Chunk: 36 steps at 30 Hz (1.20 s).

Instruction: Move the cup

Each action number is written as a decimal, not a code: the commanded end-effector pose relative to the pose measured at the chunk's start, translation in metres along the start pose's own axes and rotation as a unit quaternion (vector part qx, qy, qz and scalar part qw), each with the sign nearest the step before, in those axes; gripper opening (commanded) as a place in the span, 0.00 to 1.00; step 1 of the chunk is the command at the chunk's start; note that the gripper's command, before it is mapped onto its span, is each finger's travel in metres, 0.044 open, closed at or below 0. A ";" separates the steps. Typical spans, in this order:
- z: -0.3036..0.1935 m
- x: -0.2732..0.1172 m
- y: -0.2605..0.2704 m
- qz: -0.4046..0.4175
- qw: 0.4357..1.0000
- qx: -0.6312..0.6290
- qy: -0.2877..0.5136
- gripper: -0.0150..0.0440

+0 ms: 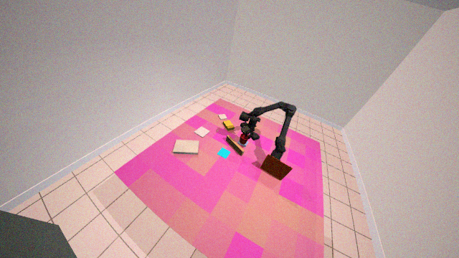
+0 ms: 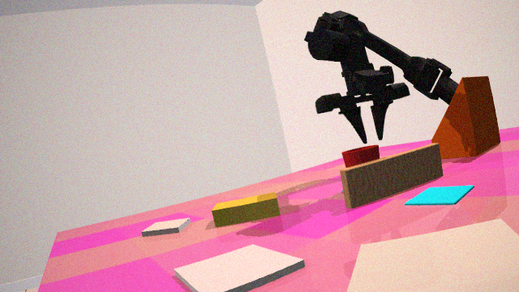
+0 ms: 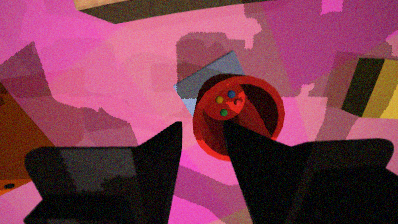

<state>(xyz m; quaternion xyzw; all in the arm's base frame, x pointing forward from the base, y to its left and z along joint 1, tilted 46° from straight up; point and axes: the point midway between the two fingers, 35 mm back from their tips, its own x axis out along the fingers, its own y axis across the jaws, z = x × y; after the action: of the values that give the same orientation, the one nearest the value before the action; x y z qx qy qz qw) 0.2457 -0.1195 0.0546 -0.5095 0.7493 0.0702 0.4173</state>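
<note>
Exterior view, right of centre: the brown wall block is seen nearest, with the cyan pad in front of it at lower right. Just behind the block, the red cup stands upright on a grey-blue pad. Directly above the cup, apart from its rim, the gripper is held partly closed and empty. In the wrist view the marbles are seen inside the cup. Open room lies to the upper left.

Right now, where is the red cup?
In the exterior view the red cup stands just behind the brown block, under the gripper; the wrist view shows it on a grey-blue pad.
</note>
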 end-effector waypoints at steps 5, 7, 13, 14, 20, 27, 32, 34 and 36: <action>0.000 0.013 0.001 0.001 1.000 -0.002 0.002 0.50; 0.000 0.017 0.001 0.001 1.000 -0.002 0.002 0.50; 0.000 0.026 0.001 0.001 1.000 -0.002 0.003 0.50; 0.000 0.028 0.001 0.001 1.000 -0.002 0.003 0.50; -0.001 0.038 0.002 0.000 1.000 -0.002 0.004 0.50; -0.002 0.047 0.003 0.000 1.000 -0.002 0.005 0.50; -0.002 0.046 0.002 0.000 1.000 0.000 0.003 0.42; -0.002 0.046 0.002 0.000 1.000 0.000 0.003 0.36; -0.002 0.046 0.002 0.000 1.000 0.000 0.003 0.34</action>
<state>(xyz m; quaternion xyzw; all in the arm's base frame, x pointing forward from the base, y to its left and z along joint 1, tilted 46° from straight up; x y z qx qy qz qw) 0.2370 -0.1520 0.0229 -0.5098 0.7506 0.0691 0.4146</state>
